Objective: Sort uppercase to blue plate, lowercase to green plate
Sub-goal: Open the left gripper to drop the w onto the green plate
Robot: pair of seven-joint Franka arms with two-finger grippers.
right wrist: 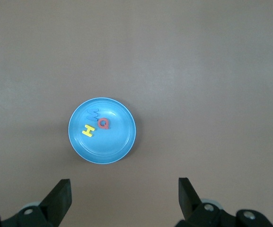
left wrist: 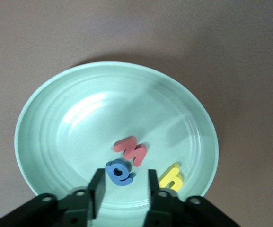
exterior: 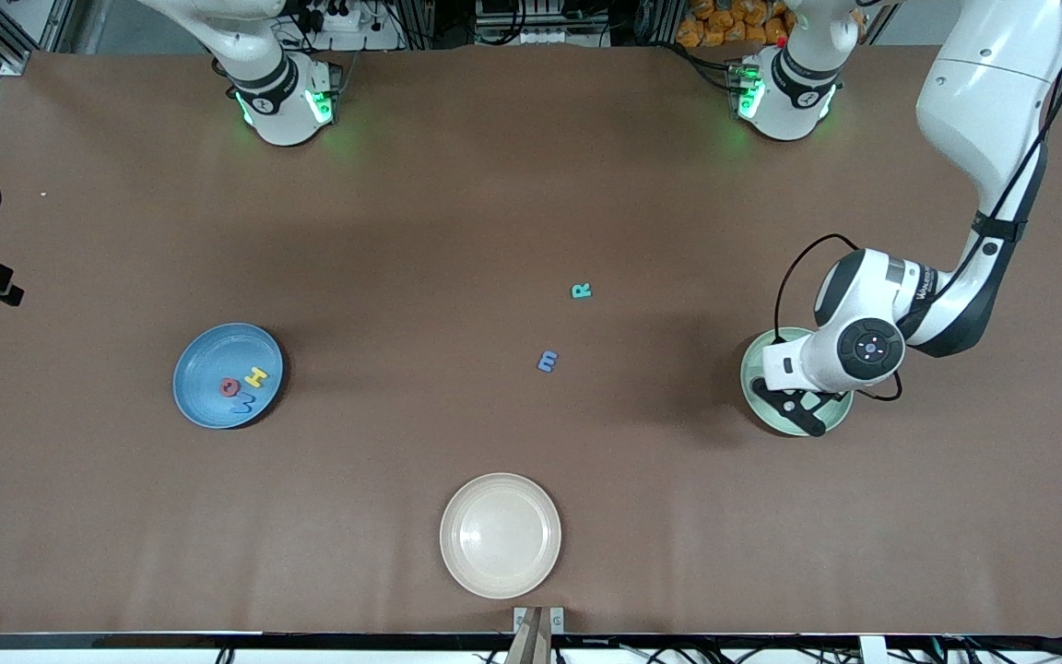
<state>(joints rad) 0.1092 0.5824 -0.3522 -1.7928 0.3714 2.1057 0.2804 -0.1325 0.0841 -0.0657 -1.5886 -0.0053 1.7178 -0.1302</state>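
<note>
1. Green plate (exterior: 752,398) sits at the left arm's end of the table and holds three lowercase letters: red m (left wrist: 130,150), blue a (left wrist: 118,172), yellow h (left wrist: 170,178). All three lie flat, bunched close together.
2. Left gripper (left wrist: 123,188) hangs low over that plate with its jaws parted. The blue a lies on the plate between the fingertips, not clamped. Looks like a drop-off just done.
3. Blue plate (exterior: 199,406) at the right arm's end holds three capitals: red Q (exterior: 230,386), yellow H (exterior: 256,376), blue W (exterior: 242,403), all close together.
4. Still loose on the table, between the two plates: teal R (exterior: 582,290) and blue m (exterior: 547,361), the m nearer the front camera.
5. Right gripper (right wrist: 124,196) is high over the blue plate, jaws wide apart and holding nothing; that arm waits.
6. Cream plate (exterior: 500,535) near the front edge has nothing on it and is not part of the sort.
7. Step in hand: lowercase sort, three of four in. Uppercase is also three of four.
8. Next move, my call: left arm lifts clear of the plate, crosses to the blue m, and squares its fingers to the flat letter before pinching. R should then go to the blue plate.
</note>
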